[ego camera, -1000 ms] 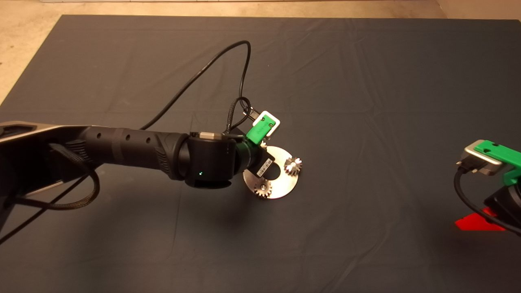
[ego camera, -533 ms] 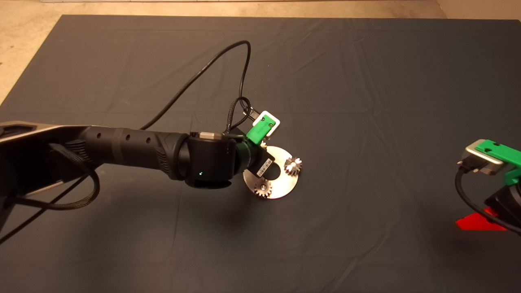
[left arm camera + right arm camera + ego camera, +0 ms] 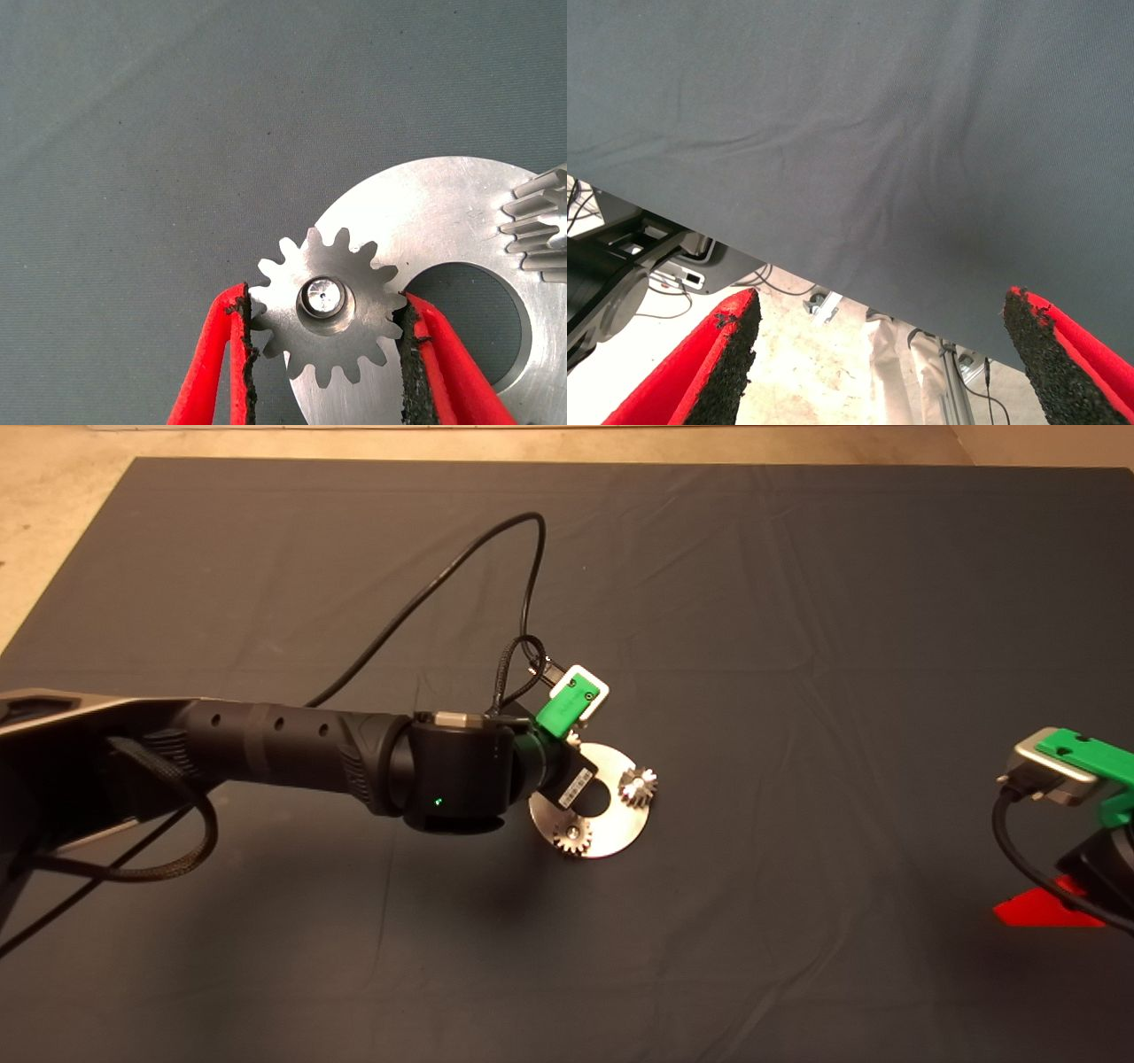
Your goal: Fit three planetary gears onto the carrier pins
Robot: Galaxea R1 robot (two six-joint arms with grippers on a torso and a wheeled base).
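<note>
Since the third gear (image 3: 326, 304) already sat over its pin (image 3: 322, 296) at the disc's (image 3: 443, 221) rim, the left gripper (image 3: 326, 341), pads clamped on its teeth, needed a straight release; right gripper (image 3: 877, 354) idled apart.

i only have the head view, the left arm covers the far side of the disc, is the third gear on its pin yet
Observer: Not yet. In the left wrist view the third gear is held just above the disc, its pin showing through the bore.
Operator: has the left gripper let go
Observer: No, its pads still hold the gear's teeth on both sides.
Operator: right gripper holding anything
Observer: No, the right gripper is open and empty, parked at the mat's edge.
</note>
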